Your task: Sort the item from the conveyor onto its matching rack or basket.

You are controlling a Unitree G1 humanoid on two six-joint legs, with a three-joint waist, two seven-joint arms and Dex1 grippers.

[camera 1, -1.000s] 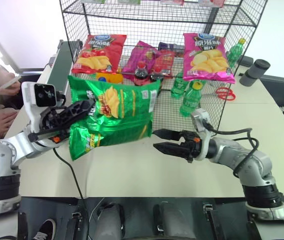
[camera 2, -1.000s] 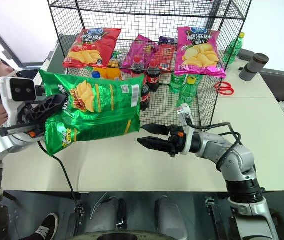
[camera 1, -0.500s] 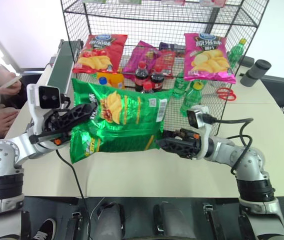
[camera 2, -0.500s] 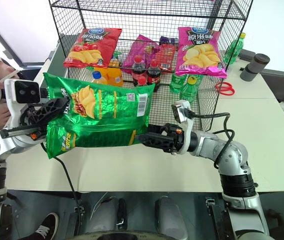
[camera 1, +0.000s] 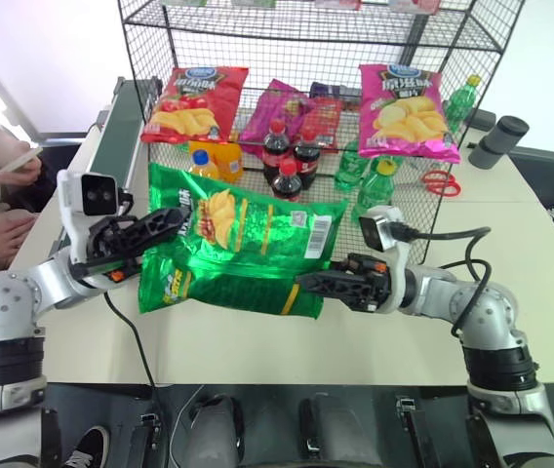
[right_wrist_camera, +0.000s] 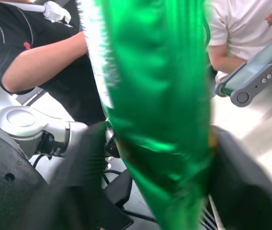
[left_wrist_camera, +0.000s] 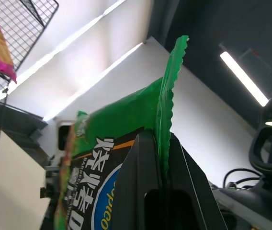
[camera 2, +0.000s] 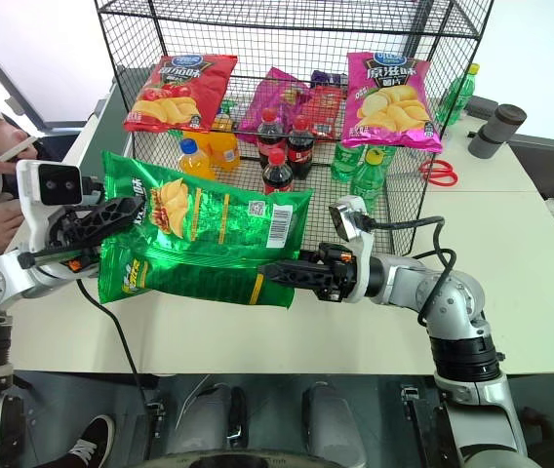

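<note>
The left gripper (camera 1: 165, 222) is clamped on the crimped top edge of the large glossy green crisp bag (camera 1: 243, 249), holding it level above the pale tabletop (camera 1: 375, 336). The right gripper (camera 1: 308, 283) has its 2 black fingers around the bag's opposite end. Behind stands the tall black wire-mesh shelf unit (camera 1: 453, 117); the dark green conveyor belt (camera 1: 121, 127) runs beside it.

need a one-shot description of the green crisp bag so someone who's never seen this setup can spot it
Start at the tall black wire-mesh rack on the pale table. In front of it, a large glossy green crisp bag hangs sideways in the air between the left gripper and the right gripper. The red crisp bag and pink crisp bag sit in the rack; this is the green one, outside it.
</note>
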